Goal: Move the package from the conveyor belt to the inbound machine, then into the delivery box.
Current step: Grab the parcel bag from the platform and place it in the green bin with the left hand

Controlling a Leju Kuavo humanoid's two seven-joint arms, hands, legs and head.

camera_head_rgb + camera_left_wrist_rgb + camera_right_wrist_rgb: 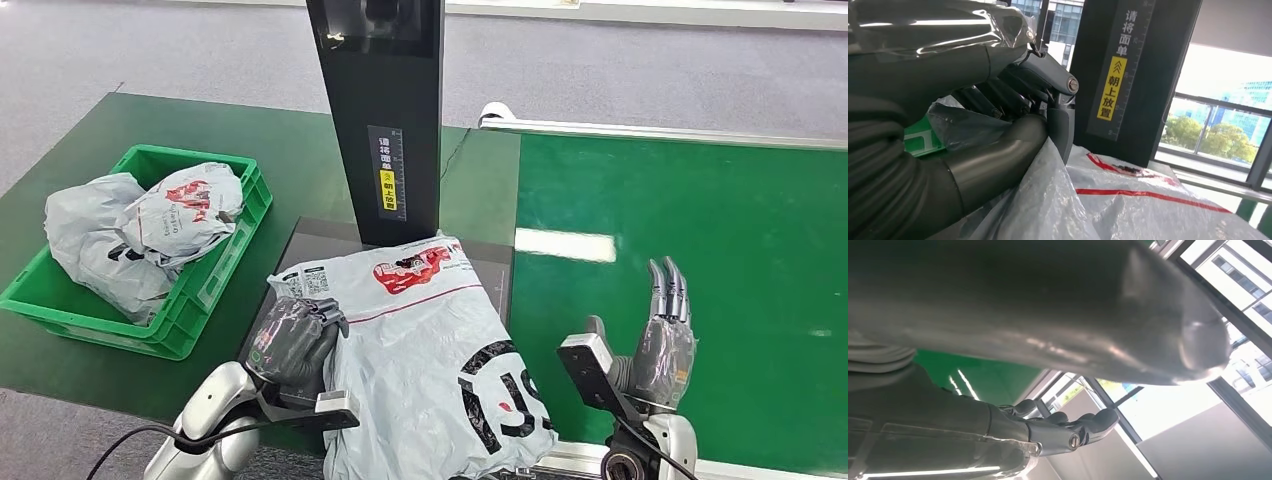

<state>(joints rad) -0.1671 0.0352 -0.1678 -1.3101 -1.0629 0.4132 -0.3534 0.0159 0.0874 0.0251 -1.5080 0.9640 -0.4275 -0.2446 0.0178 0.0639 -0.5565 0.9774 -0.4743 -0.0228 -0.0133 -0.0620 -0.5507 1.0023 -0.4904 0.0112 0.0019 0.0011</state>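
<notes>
Left hand (pixel 292 338) is curled onto the left edge of the grey plastic package (pixel 430 350), gripping it where it lies on the inbound machine's dark platform (pixel 310 240), right below the black post (pixel 385 110). Right hand (pixel 665 340) stands off to the package's right side above the green conveyor belt (pixel 700 250), fingers straight, apart, holding nothing. Beyond the left hand sits the green delivery box (pixel 195 300) with bagged parcels inside.

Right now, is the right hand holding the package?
No: in the head view the right hand stands open over the green belt, apart from the package, which the left hand touches.
</notes>
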